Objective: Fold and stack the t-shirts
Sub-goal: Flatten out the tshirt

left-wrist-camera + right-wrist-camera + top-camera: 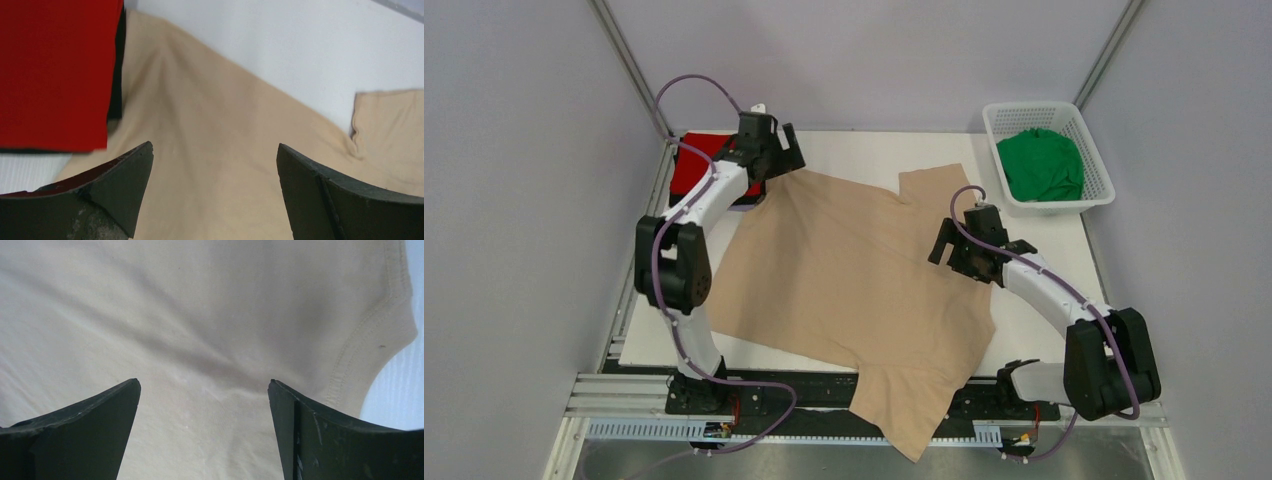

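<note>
A beige-tan t-shirt (pixel 844 270) lies spread flat across the table, one sleeve hanging over the near edge. A folded red t-shirt (pixel 699 162) lies at the far left corner on a black one, whose edge shows in the left wrist view (pixel 116 75). A green t-shirt (pixel 1039 165) sits crumpled in the basket. My left gripper (pixel 776 160) is open over the beige shirt's far left corner (pixel 215 150), beside the red shirt (pixel 55 70). My right gripper (pixel 954 248) is open over the beige shirt's right side (pixel 200 340), near its sleeve hem (pixel 360 340).
A white plastic lattice basket (pixel 1024 113) stands at the far right corner. Bare white table (pixel 874 150) shows behind the shirt and along its right side. Grey walls close in on both sides. The metal rail (pixel 624 400) runs along the near edge.
</note>
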Controlling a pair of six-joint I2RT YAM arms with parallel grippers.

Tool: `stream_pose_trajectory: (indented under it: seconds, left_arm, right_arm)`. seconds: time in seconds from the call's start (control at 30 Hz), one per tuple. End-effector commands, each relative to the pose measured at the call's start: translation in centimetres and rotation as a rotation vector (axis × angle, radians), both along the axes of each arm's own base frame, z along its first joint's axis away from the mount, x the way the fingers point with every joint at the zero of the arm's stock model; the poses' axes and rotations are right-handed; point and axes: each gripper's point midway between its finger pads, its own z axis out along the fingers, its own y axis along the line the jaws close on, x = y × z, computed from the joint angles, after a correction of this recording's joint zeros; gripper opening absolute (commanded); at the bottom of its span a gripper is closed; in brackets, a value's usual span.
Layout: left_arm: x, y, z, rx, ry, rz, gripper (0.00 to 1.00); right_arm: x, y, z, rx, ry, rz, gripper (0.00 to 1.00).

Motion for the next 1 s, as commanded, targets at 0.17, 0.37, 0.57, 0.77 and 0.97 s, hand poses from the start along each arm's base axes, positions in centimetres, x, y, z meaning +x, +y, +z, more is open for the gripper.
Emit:
stream_pose_trajectory:
  seconds: [0.17,0.37,0.57,0.77,0.97]
  left_arm:
    - [-13.5,-3.0,-4.1,-0.069,0.159,-0.154,1.0]
    - [-14.9,-2.8,-8.2,-0.079,0.243,-0.132,1.0]
    - [-14.6,-1.9,-11.8,-0.056,0.326,-0.048,1.0]
    - [-13.1,-0.8,-13.7,-0.073,0.372,0.043,1.0]
    - [-10.8,-0.8,-13.7,-0.067,0.377,0.051,1.0]
  right_arm:
    - [2.3,-1.3,-1.1,-0.058,0.105,-0.101,1.0]
    - [4.9,-3.1,-3.4,-0.126,0.165,-0.159,1.0]
    - [8.1,-4.8,-6.3,-0.159,0.247,-0.196,1.0]
    - [12.8,-5.7,-7.3,-0.172,0.255,-0.202,1.0]
    - [17.9,-7.3,-7.4,-0.197,0.236,-0.224,1.0]
